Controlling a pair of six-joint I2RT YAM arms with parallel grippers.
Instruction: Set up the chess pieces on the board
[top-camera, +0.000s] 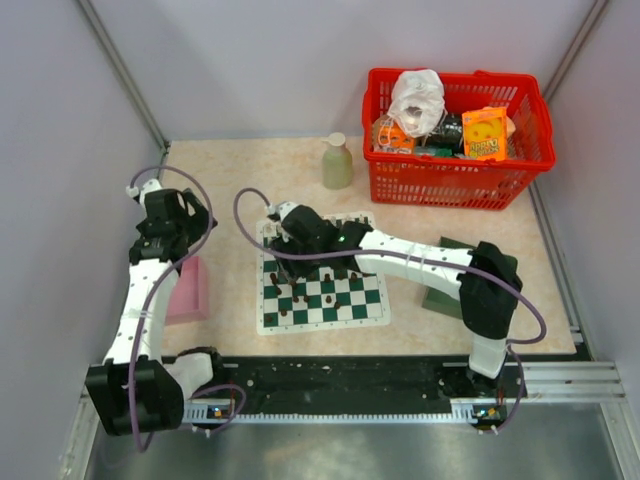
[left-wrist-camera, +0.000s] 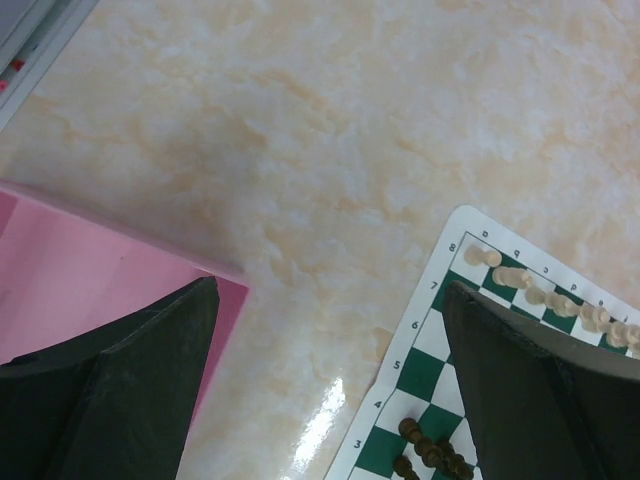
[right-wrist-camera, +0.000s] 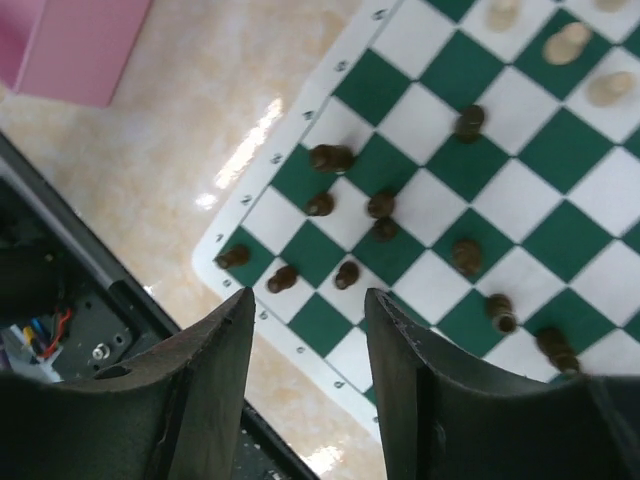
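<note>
The board (top-camera: 345, 300), a green and white checked mat, lies mid-table. Dark chess pieces (right-wrist-camera: 330, 157) stand scattered on its near rows, three of them along the corner (right-wrist-camera: 283, 278). Cream chess pieces (right-wrist-camera: 570, 40) line the far side. My right gripper (right-wrist-camera: 310, 300) hovers above the board's left half, open, with nothing between its fingers; in the top view the right gripper (top-camera: 284, 262) is over the board's left part. My left gripper (left-wrist-camera: 330, 288) is wide open and empty over bare table, left of the board's corner (left-wrist-camera: 430, 370).
A pink tray (top-camera: 190, 290) lies left of the board, under the left arm. A red basket (top-camera: 455, 180) of packets stands at the back right, a pale bottle (top-camera: 337, 162) beside it. A dark green tray (top-camera: 440, 297) lies right of the board.
</note>
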